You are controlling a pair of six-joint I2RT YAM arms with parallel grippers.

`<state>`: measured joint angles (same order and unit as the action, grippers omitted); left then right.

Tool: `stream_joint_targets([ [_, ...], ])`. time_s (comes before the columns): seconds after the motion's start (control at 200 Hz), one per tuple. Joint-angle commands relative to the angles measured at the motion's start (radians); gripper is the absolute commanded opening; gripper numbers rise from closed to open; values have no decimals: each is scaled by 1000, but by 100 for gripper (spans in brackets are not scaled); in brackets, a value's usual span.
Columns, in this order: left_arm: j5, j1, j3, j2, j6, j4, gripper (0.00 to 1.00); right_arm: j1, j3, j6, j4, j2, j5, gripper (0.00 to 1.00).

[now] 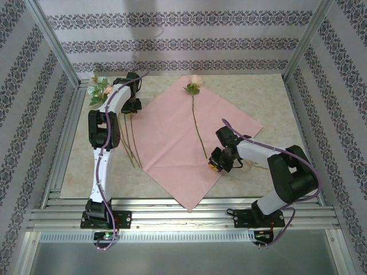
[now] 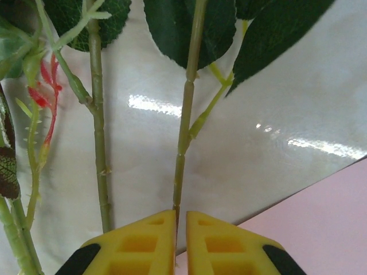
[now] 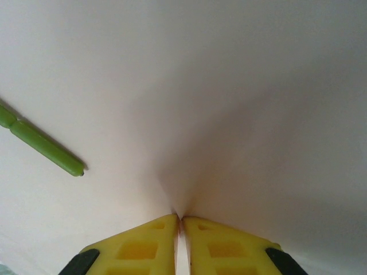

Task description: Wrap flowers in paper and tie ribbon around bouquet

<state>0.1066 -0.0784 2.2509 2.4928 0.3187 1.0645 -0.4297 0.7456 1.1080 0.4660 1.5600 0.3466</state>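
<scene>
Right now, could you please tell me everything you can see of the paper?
The paper is a large, thin sheet with its pink face up. It lies on the table turned like a diamond, one corner pointing toward the arms' bases. A single long-stemmed flower lies along its middle. The right gripper is slightly open at its near right edge, where the smooth sheet puckers into a small raised fold between the fingers.

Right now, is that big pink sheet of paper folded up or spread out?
Spread out. The large pink paper sheet lies flat as a diamond, one long-stemmed flower across it; the right yellow fingers are just over its edge.
</scene>
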Motion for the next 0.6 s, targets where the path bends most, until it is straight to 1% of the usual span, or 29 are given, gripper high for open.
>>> stream_joint_targets([
  [0.0, 29, 2, -8, 15, -29, -8, 11, -18, -39, -5, 92, 67, -29, 15],
  [0.135, 49, 2, -8, 8, -40, -3, 12, -16, -38, -6, 90, 72, -26, 15],
  [0.16, 53, 2, -8, 5, -39, -2, 16, -16, -36, -8, 90, 75, -26, 15],
  [0.185, 54, 2, -10, 2, -38, 0, 24, -16, -33, -9, 91, 76, -26, 15],
  [0.205, 54, 2, -13, -2, -38, -1, 28, -15, -32, -9, 91, 77, -26, 15],
  [0.25, 56, 2, -21, -12, -40, -5, 32, -15, -28, -11, 92, 80, -26, 15],
  [0.29, 61, 1, -33, -21, -44, -14, 33, -16, -28, -13, 92, 82, -26, 15],
  [0.405, 69, 2, -48, -25, -60, -32, 33, -15, -30, -12, 92, 79, -25, 15],
  [0.475, 61, 5, -48, -17, -63, -33, 31, -15, -33, -10, 94, 76, -26, 15],
  [0.56, 41, 10, -51, 0, -56, -38, 25, -15, -35, -11, 95, 72, -28, 15],
  [0.594, 32, 10, -50, 6, -57, -40, 20, -16, -36, -10, 95, 71, -28, 15],
])
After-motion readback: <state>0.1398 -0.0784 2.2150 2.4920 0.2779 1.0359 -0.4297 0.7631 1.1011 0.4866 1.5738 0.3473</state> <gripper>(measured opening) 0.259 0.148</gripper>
